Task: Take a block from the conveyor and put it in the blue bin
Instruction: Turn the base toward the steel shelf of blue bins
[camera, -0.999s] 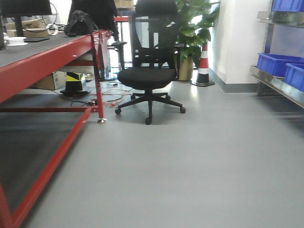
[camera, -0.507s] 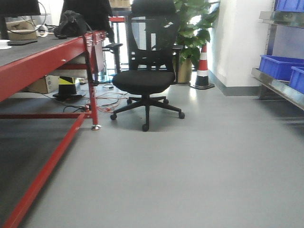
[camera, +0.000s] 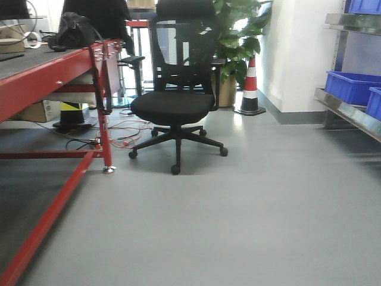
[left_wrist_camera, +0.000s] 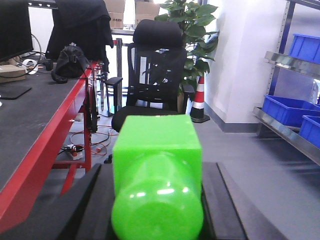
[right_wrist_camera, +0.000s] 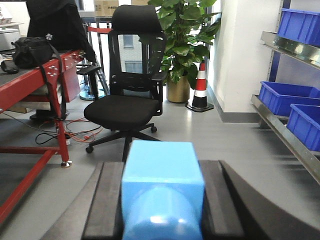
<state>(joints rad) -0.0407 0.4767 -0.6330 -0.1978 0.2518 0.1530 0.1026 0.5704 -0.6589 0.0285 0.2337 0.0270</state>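
Right tool (right_wrist_camera: 162, 220): closed on the block (right_wrist_camera: 162, 170), with a black finger (right_wrist_camera: 107, 200) pressed against each flank.
Block: light blue, a squared body with a rounded nose towards the wrist camera. It is held up off the floor (camera: 250, 208) in the right tool, well apart from both the conveyor (left_wrist_camera: 30, 130) and the bins.
Left tool (left_wrist_camera: 157, 220): also closed, gripping a bright green block (left_wrist_camera: 157, 145) of the same build.
Office chair (camera: 172, 101): black with a mesh back, standing on the grey floor straight ahead, near the conveyor's end leg.
Conveyor: off to the left, with a dark grey top in a glossy red frame. A black bag (left_wrist_camera: 70, 60) and a dark monitor (left_wrist_camera: 15, 30) sit on it.
Behind the chair: a leafy potted plant (right_wrist_camera: 182, 35), with a red-and-white traffic cone (camera: 250, 83) just beside it at the white wall.
Blue bins (right_wrist_camera: 285, 97): along the right, resting on a steel shelf (right_wrist_camera: 280, 125), with more on the level above. From here I cannot tell what is inside them.
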